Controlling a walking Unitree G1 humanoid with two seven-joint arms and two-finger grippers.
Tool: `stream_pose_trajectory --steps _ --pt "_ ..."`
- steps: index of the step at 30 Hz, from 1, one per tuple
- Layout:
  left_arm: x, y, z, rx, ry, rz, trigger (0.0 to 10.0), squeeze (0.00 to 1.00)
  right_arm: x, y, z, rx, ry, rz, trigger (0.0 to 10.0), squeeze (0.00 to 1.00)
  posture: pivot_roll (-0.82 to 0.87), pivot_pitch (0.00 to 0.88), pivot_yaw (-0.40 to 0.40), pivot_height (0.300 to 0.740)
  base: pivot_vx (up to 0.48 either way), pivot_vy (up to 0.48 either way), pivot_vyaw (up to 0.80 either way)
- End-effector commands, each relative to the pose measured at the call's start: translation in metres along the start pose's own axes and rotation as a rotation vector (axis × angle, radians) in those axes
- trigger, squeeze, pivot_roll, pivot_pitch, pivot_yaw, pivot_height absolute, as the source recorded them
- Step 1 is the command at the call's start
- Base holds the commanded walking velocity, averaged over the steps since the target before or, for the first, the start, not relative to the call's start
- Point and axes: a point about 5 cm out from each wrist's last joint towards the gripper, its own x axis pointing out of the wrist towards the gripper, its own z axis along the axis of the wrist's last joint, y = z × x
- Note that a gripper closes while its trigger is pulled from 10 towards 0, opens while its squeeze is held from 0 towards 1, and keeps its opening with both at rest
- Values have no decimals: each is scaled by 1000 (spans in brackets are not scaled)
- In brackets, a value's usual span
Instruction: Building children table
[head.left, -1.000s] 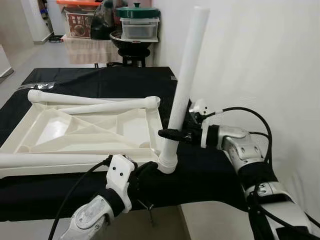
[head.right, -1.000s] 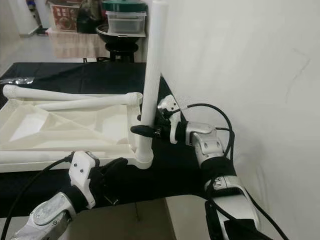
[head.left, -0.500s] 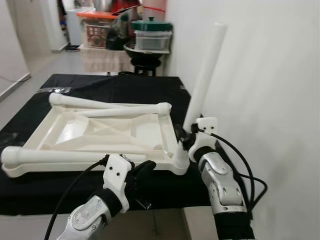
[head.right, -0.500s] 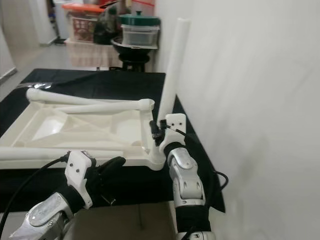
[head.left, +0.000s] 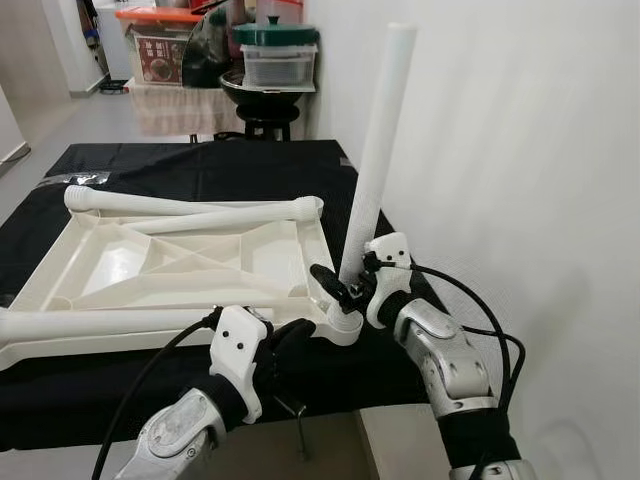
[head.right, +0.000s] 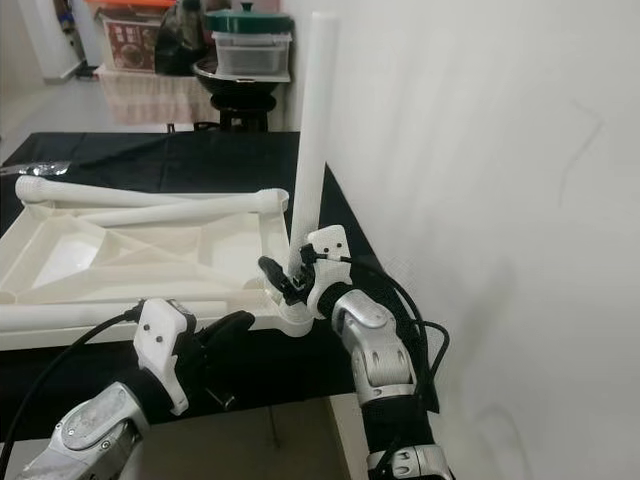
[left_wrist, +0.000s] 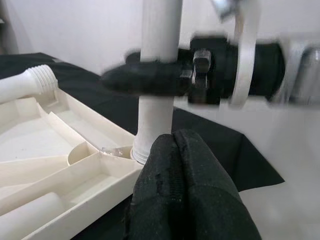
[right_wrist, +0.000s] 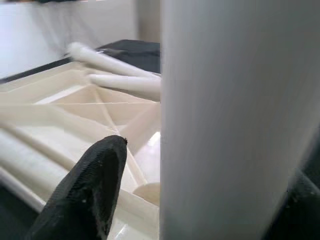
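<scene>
**Leg upright in corner socket, right jaws back around its base**

Stands near vertical: white table leg (head.left: 377, 150), long axis running floor-to-ceiling, free end pointing up with a slight lean toward the wall, threaded foot seated in the near right corner socket (head.left: 343, 326) of the upturned white tabletop (head.left: 170, 262). Sits at the counter's (head.left: 250, 165) right edge, on black cloth.

Compared with half a second back, leans less and reads straighter; right gripper (head.right: 287, 283) has swung round from behind the leg to straddle it low, just above the socket, jaws open wide about the shaft, one finger (right_wrist: 87, 190) showing on each side of the shaft in the right wrist view. Suggests a regrip between turns of a screwing motion, so the leg likely is not yet fully tightened.

Left gripper (head.left: 290, 345) rests beside the corner at the tabletop's near rim, fingers (left_wrist: 185, 190) pressed together on nothing, seemingly bracing.

Two more legs lie flat along the far rim (head.left: 190, 208), another along the near rim (head.left: 100, 322), long axes running left-right, still to be fitted.
</scene>
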Motion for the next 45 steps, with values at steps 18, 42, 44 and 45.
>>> stream_pose_trajectory --steps 18,42,44,45 --pt "-1 7 27 -9 -21 -36 10000 0 25 -35 27 -6 57 294 0 0 -81 13 -45 740 0 0 0" --pt "-34 -4 0 -20 112 52 10000 0 -19 10 -35 70 134 -513 941 0 -20 52 -49 740 0 0 0" --pt "-38 -7 -2 -29 110 70 10000 0 -14 6 -32 40 146 -449 10000 0 -6 50 -57 740 0 0 0" --pt "-38 -7 -2 -29 110 70 10000 0 -14 6 -32 40 146 -449 10000 0 -6 50 -57 740 0 0 0"
